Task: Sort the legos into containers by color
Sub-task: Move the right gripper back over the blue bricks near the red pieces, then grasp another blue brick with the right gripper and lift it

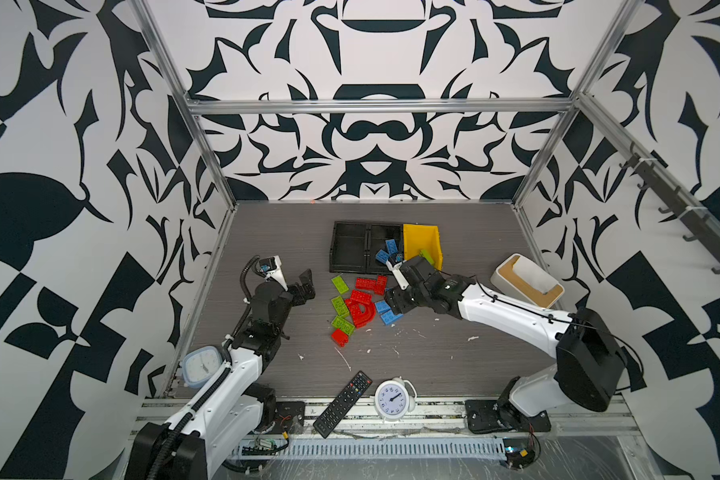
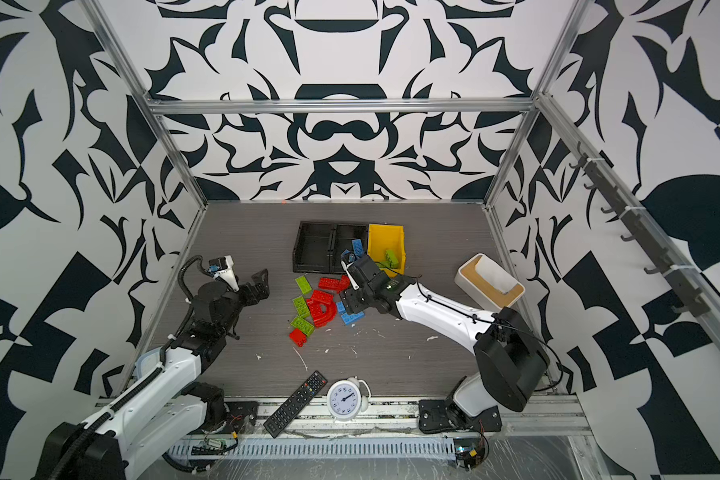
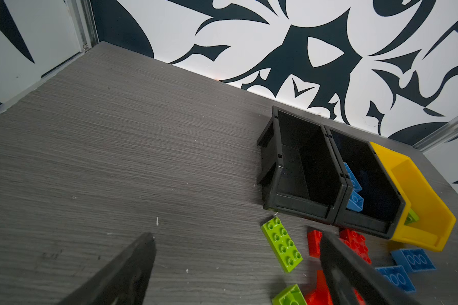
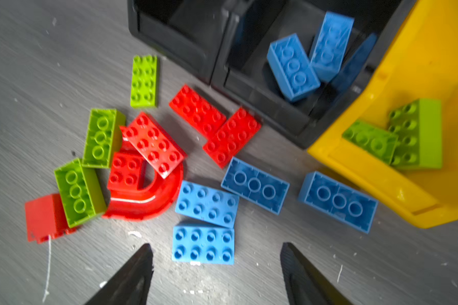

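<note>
With jaws apart and empty, the right gripper should descend squarely over the studs-up blue brick at the pile's 4 o'clock edge, clamp its short ends clear of its blue neighbour, then lift toward the 12 o'clock black bin.

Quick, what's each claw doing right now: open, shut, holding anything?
Left claw: open, holding nothing.
Right claw: open, holding nothing.
</note>
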You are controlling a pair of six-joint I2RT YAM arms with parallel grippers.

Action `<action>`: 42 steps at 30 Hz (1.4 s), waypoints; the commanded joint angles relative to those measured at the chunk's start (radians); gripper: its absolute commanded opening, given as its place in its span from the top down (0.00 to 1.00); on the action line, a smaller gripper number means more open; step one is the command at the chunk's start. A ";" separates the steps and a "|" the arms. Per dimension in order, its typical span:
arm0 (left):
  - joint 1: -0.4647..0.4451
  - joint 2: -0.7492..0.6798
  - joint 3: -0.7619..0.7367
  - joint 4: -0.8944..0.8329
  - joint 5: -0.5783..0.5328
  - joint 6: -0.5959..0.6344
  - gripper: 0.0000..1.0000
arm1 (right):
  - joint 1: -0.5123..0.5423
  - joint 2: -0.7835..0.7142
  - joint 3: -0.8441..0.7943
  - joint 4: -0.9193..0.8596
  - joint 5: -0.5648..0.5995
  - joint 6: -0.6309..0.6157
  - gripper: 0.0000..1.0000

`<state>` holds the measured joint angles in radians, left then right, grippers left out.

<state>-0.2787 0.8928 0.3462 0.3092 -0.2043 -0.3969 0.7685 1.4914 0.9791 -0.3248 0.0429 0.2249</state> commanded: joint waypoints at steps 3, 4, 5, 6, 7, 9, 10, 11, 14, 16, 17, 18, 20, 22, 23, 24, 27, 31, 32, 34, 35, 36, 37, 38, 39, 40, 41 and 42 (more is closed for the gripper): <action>0.004 0.005 -0.003 0.003 -0.002 -0.013 0.01 | 0.040 -0.003 -0.025 -0.014 0.018 -0.013 0.22; 0.004 0.007 -0.002 0.003 0.000 -0.014 0.01 | 0.051 0.004 -0.022 -0.021 0.031 -0.016 0.22; 0.004 0.010 0.000 0.004 0.000 -0.013 0.01 | 0.058 0.011 -0.019 -0.024 0.043 -0.016 0.22; 0.004 0.013 0.000 0.005 0.002 -0.013 0.01 | 0.064 0.018 -0.017 -0.026 0.052 -0.013 0.22; 0.004 0.015 0.000 0.005 0.004 -0.013 0.01 | 0.068 0.022 -0.015 -0.026 0.052 -0.011 0.22; 0.004 0.020 0.003 0.008 0.011 -0.012 0.01 | 0.072 0.032 -0.017 -0.018 0.046 -0.010 0.22; 0.004 0.021 0.005 0.005 0.016 -0.010 0.01 | 0.072 0.037 -0.019 -0.009 0.040 -0.012 0.22; 0.004 0.024 0.006 0.005 0.017 -0.010 0.01 | 0.072 0.043 -0.022 -0.004 0.037 -0.012 0.21; 0.004 0.027 0.007 0.005 0.010 -0.007 0.01 | 0.073 0.072 -0.019 -0.010 0.029 -0.018 0.21; 0.004 0.028 0.008 0.000 0.009 -0.006 0.01 | 0.074 0.088 -0.016 -0.009 0.028 -0.016 0.21; 0.004 0.028 0.008 0.000 0.008 -0.005 0.00 | 0.073 0.096 -0.016 -0.008 0.029 -0.016 0.21; 0.004 0.028 0.008 0.000 0.006 -0.005 0.01 | 0.074 0.103 -0.016 -0.008 0.028 -0.016 0.21; 0.004 0.028 0.008 0.001 0.005 -0.005 0.01 | 0.074 0.118 -0.016 -0.001 0.026 -0.018 0.20; 0.004 0.028 0.008 -0.001 0.003 -0.005 0.01 | 0.073 0.129 -0.017 0.008 0.022 -0.017 0.20; 0.004 0.028 0.007 -0.001 0.003 -0.006 0.01 | 0.073 0.133 -0.020 0.013 0.022 -0.018 0.20; 0.004 0.028 0.007 -0.001 0.001 -0.005 0.01 | 0.074 0.137 -0.023 0.020 0.020 -0.019 0.20; 0.004 0.026 0.007 -0.001 0.001 -0.004 0.01 | 0.072 0.144 -0.029 0.034 0.022 -0.019 0.20; 0.004 0.027 0.006 0.003 0.003 -0.004 0.01 | 0.072 0.168 -0.029 0.045 0.023 -0.021 0.20; 0.004 0.028 0.007 0.003 0.003 -0.004 0.01 | 0.073 0.175 -0.030 0.048 0.021 -0.021 0.20; 0.004 0.030 0.007 0.004 0.003 -0.005 0.01 | 0.074 0.190 -0.028 0.053 0.014 -0.021 0.20; 0.004 0.031 0.007 0.003 0.003 -0.004 0.01 | 0.073 0.195 -0.027 0.056 0.011 -0.022 0.20; 0.004 0.031 0.007 0.003 0.003 -0.005 0.01 | 0.074 0.202 -0.028 0.061 0.008 -0.022 0.20; 0.004 0.030 0.007 0.004 0.001 -0.004 0.01 | 0.074 0.206 -0.028 0.066 0.008 -0.024 0.20; 0.004 0.030 0.007 0.004 -0.001 -0.004 0.01 | 0.074 0.214 -0.027 0.068 0.006 -0.024 0.21; 0.004 0.032 0.007 0.002 -0.001 -0.005 0.01 | 0.074 0.218 -0.026 0.070 0.004 -0.023 0.21; 0.004 0.032 0.007 0.002 -0.001 -0.004 0.01 | 0.073 0.220 -0.026 0.074 0.000 -0.020 0.21; 0.004 0.034 0.007 0.004 0.002 -0.003 0.01 | 0.073 0.221 -0.028 0.081 -0.003 -0.019 0.22; 0.004 0.034 0.007 0.006 0.003 -0.004 0.01 | 0.073 0.221 -0.032 0.091 -0.005 -0.018 0.23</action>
<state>-0.2787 0.9222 0.3462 0.3096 -0.1978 -0.3965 0.8410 1.7252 0.9535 -0.2684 0.0498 0.2070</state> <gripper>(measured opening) 0.994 0.776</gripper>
